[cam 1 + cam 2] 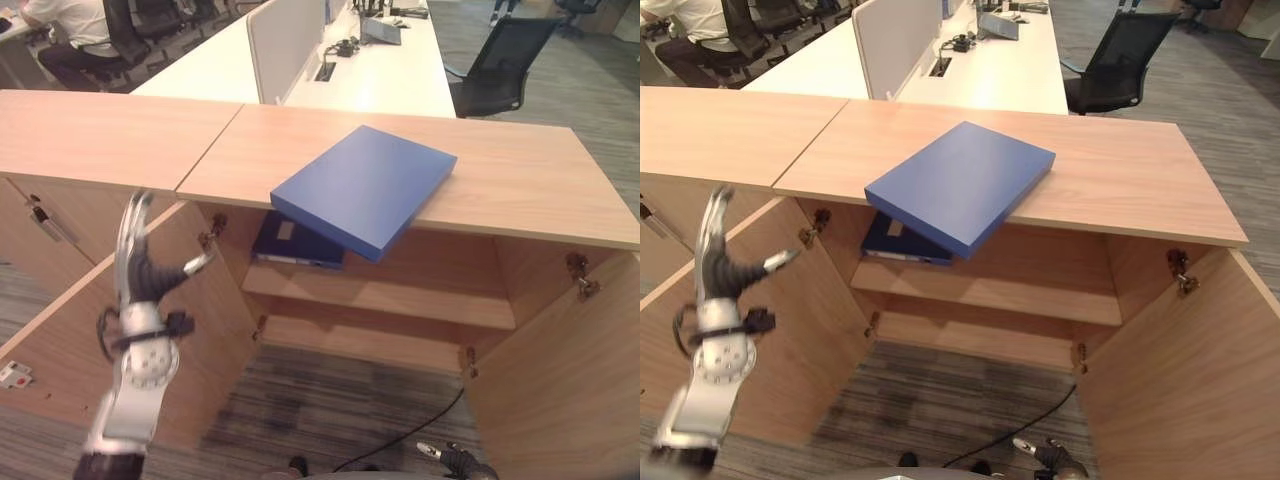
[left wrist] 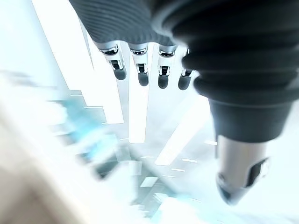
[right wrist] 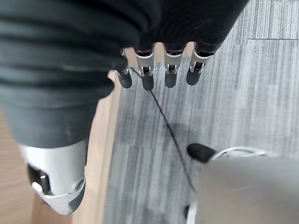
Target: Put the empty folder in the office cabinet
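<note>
Nearest in, low at the bottom edge of the head views, the right robot hand (image 1: 455, 460) hangs by the floor; its own wrist view shows the fingers (image 3: 147, 77) relaxed in a loose row over grey carpet (image 3: 224, 116), the thumb apart, holding nothing. Up on the robot's left, the left robot hand (image 1: 145, 275) is raised in front of the open left cabinet door (image 1: 70, 350), fingers straight and pointing up, thumb splayed out to the side, empty and clear of everything. The right cabinet door (image 1: 570, 370) swings wide open too, so the office cabinet (image 1: 400, 300) stands exposed with its wooden shelf (image 1: 380, 295). Tucked on that shelf at its left end lies a dark blue folder (image 1: 295, 240), flat, partly hidden from above. Now the one to watch: the blue folder (image 1: 365, 185) sits on the cabinet top (image 1: 520, 175), turned at an angle, one corner jutting out past the front edge over the open compartment, not touched by either hand. Further back, a long white bench (image 1: 370, 70) with a divider panel (image 1: 280, 40), a black office chair (image 1: 505, 60) beside it, and a seated person (image 1: 70, 30) far left.
</note>
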Robot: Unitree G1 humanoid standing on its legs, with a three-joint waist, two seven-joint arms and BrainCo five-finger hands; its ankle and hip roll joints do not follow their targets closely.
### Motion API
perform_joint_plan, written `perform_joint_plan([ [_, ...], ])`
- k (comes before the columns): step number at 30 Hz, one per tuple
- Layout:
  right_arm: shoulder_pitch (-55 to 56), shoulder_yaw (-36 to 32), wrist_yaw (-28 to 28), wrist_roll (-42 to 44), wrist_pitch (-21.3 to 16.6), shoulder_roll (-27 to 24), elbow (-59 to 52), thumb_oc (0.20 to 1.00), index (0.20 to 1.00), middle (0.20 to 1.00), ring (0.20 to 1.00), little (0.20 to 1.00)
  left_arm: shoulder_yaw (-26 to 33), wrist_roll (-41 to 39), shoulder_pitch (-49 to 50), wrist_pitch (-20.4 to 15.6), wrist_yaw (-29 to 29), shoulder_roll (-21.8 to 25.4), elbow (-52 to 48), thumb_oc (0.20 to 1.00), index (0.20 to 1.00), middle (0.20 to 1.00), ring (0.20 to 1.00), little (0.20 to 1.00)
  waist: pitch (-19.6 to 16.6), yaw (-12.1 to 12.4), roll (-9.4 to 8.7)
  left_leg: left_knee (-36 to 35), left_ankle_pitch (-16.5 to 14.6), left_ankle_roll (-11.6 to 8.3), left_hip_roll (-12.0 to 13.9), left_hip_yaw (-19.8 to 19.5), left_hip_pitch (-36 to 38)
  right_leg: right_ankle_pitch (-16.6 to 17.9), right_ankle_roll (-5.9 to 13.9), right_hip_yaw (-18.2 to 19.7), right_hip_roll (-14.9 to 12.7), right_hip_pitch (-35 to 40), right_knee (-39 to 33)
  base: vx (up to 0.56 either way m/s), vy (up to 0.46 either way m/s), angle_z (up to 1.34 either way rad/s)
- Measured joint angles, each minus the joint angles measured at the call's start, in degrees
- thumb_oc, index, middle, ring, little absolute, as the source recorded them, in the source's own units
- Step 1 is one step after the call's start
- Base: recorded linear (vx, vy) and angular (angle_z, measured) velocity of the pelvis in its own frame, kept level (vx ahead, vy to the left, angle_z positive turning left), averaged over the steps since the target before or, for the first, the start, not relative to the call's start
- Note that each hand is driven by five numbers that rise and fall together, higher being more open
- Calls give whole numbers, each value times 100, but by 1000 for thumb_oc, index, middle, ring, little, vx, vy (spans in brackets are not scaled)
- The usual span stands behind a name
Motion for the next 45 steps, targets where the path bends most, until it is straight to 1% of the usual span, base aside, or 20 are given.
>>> perform_joint_plan([
  [1,-60,22,2,-1,-37,22,11,1000,1000,1000,1000,1000,-325,313,-353,-100,-64,163,-32,1000,1000,1000,1000,1000,-61,-83,50,1,0,0,-4,25,6,4,5,7,-2,14,-20,21,15,-7],
  [2,-72,4,2,0,-50,23,8,1000,1000,1000,1000,1000,-436,375,-437,-133,-80,180,-31,1000,1000,1000,1000,1000,-70,-112,74,1,0,0,-4,41,11,4,6,15,-2,14,-20,11,9,-5],
  [3,-93,170,6,0,-43,9,29,1000,1000,1000,1000,1000,-786,632,-729,-178,-168,288,-3,1000,1000,1000,1000,1000,-89,-223,119,3,0,0,-3,52,61,22,4,28,8,50,-98,16,16,-5],
  [4,-100,272,16,-1,-41,9,33,1000,1000,1000,1000,1000,-999,822,-963,-212,-237,504,-3,1000,1000,1000,1000,1000,-94,-252,127,3,0,0,-1,57,86,48,1,27,23,104,-155,19,16,-5],
  [6,-116,280,46,-3,-43,-17,74,1000,1000,1000,1000,1000,-1337,1106,-1516,-224,-262,572,164,1000,1000,1000,1000,1000,-144,-367,214,3,-3,-3,1,67,151,44,7,42,24,162,-174,11,10,-2],
  [7,-118,273,64,-3,-41,-24,76,1000,1000,1000,1000,1000,-1605,1275,-1799,-239,-274,695,180,1000,1000,1000,1000,1000,-170,-398,253,3,-3,-3,1,71,183,44,8,43,25,199,-174,22,16,-5],
  [8,-128,275,64,-3,-44,-31,72,1000,1000,1000,1000,1000,-1711,1368,-1901,-301,-267,696,169,1000,1000,1000,1000,1000,-205,-450,294,2,-5,-5,2,83,192,43,9,68,25,199,-174,19,18,-15],
  [10,-126,321,70,-3,-45,-56,84,1000,1000,1000,1000,1000,-2217,1689,-2394,-305,-262,720,477,1000,1000,1000,1000,1000,-280,-503,397,2,-5,-5,11,120,214,53,12,141,35,194,-174,16,15,-15],
  [13,-118,320,71,-2,-45,-122,83,1000,1000,1000,1000,1000,-2673,1948,-2612,-288,-303,723,810,1000,1000,1000,1000,1000,-343,-586,463,1,-7,-6,30,172,231,88,14,192,51,185,-174,10,17,-9],
  [19,2,273,73,-2,-47,-134,82,1000,1000,1000,1000,1000,-2676,2166,-2466,-250,-370,799,870,1000,1000,1000,1000,1000,-463,-562,342,-1,-8,-5,40,205,228,111,9,227,60,175,-173,1,5,-3],
  [22,34,264,74,-3,-46,-133,83,1000,1000,1000,1000,1000,-2699,2173,-2425,-239,-406,800,1125,1000,1000,1000,1000,1000,-490,-559,298,0,-8,-4,39,235,236,130,2,256,60,163,-173,-1,3,-5],
  [26,41,221,75,-3,-47,-130,80,1000,1000,1000,1000,1000,-2643,2169,-2288,-227,-527,808,1129,1000,1000,1000,1000,1000,-495,-560,300,-1,-8,-4,39,265,251,140,4,290,60,165,-174,4,-3,-5],
  [28,61,172,75,-3,-48,-135,80,1000,1000,1000,1000,1000,-2605,2165,-2033,-252,-563,824,1051,1000,1000,1000,1000,1000,-497,-565,304,-2,-9,-3,40,280,265,140,3,306,61,173,-174,3,-2,-4],
  [31,81,159,75,-3,-51,-140,80,1000,1000,1000,1000,1000,-2366,2160,-1487,-317,-610,828,888,1000,1000,1000,1000,1000,-496,-559,306,-2,-9,-3,42,283,265,141,2,311,64,167,-176,0,0,0],
  [32,94,146,76,-3,-50,-144,82,1000,1000,1000,1000,1000,-2205,2158,-1204,-329,-622,836,891,1000,1000,1000,1000,1000,-494,-544,305,-2,-10,-3,42,284,264,142,2,312,64,165,-178,0,0,0],
  [33,110,135,76,-3,-50,-146,82,1000,1000,1000,1000,1000,-2166,2157,-1098,-318,-625,852,893,1000,1000,1000,1000,1000,-492,-529,301,-3,-10,-3,42,283,264,143,4,313,64,165,-179,0,0,0],
  [34,144,113,82,-3,-51,-149,83,1000,1000,1000,1000,1000,-2158,2156,-995,-324,-631,940,894,1000,1000,1000,1000,1000,-489,-451,292,-3,-12,-1,42,284,265,145,7,318,64,166,-179,0,0,0],
  [37,180,5,120,-3,-51,-147,87,1000,1000,1000,1000,1000,-2157,2154,-943,-314,-649,1020,923,1000,1000,1000,1000,1000,-486,-404,289,-2,-12,-1,40,282,265,148,12,319,62,165,-180,0,0,0],
  [41,182,-12,120,-1,-51,-147,85,1000,1000,1000,1000,1000,-2174,2154,-951,-301,-652,976,1108,1000,1000,1000,1000,1000,-484,-450,290,-2,-11,-1,40,288,268,152,12,326,62,164,-179,0,0,0],
  [45,203,-13,117,-1,-50,-156,86,1000,1000,1000,1000,1000,-2268,2155,-1041,-204,-651,874,1326,1000,1000,1000,1000,1000,-476,-506,292,-2,-11,-1,40,293,267,153,11,331,63,159,-192,0,0,0],
])
